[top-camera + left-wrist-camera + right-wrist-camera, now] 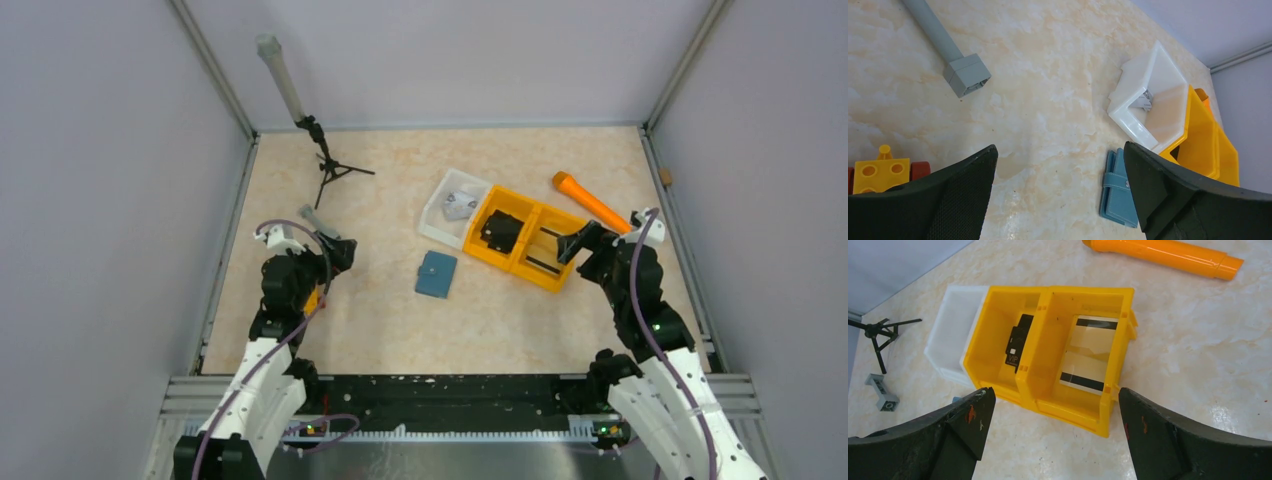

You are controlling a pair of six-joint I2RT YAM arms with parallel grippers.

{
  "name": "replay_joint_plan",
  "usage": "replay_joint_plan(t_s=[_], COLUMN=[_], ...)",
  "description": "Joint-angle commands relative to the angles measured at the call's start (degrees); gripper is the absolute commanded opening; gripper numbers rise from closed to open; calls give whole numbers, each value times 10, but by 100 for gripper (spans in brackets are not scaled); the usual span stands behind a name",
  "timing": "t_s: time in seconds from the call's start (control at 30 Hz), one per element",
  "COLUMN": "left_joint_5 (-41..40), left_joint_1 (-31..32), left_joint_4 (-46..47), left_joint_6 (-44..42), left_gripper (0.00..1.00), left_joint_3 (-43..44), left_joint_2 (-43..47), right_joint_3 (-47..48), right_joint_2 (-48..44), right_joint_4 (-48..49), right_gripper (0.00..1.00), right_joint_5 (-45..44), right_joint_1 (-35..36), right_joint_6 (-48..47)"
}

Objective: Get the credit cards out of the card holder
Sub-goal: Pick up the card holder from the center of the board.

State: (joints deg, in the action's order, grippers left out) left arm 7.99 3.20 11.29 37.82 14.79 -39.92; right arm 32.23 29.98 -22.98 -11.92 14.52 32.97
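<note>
The left arm (262, 375) and right arm (670, 390) have white shells near their bases and black joints higher up, each trailed by a purple cable (296, 222). The left gripper (1059, 150) has broad, black, mesh-textured wedge fingers. The right gripper (1055, 392) has black fingers with small red marks.

The card holder (436, 273) is a small, flat teal-blue wallet, folded shut and lying flat near the middle of the surface (380, 320). From my left wrist I see a strap with a small stud across its edge. It lies slightly skewed, near the white tray (432, 215) and yellow bin (478, 248), on their near side.
</note>
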Motion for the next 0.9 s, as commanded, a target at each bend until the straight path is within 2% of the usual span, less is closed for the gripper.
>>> replay_joint_plan(t_s=[0.0, 0.2, 0.33, 0.5, 0.57, 0.7, 0.87], left_joint_5=[-2, 95, 69, -48, -84, -221, -314], left_joint_1=[0, 5, 53, 190, 238, 347, 436], left_joint_4=[6, 50, 42, 1, -13, -98, -175], left_joint_6=[-9, -46, -71, -144, -174, -223, -263], left_gripper=[99, 99, 99, 99, 93, 88, 84], left_joint_3=[17, 26, 50, 93, 118, 211, 316], left_joint_2=[-6, -60, -92, -118, -143, -244, -366], right_joint_3=[-3, -4, -7, -8, -7, -19, -21], right_joint_2=[-6, -5, 1, 19, 24, 26, 29], right_joint_4=[-3, 9, 26, 57, 60, 67, 66], right_gripper=[97, 96, 95, 93, 93, 92, 93], right_joint_5=[-5, 17, 70, 176, 196, 209, 206], right_joint_1=[3, 4, 3, 4, 4, 4, 4], right_joint_6=[9, 20, 7, 8, 16, 23, 15])
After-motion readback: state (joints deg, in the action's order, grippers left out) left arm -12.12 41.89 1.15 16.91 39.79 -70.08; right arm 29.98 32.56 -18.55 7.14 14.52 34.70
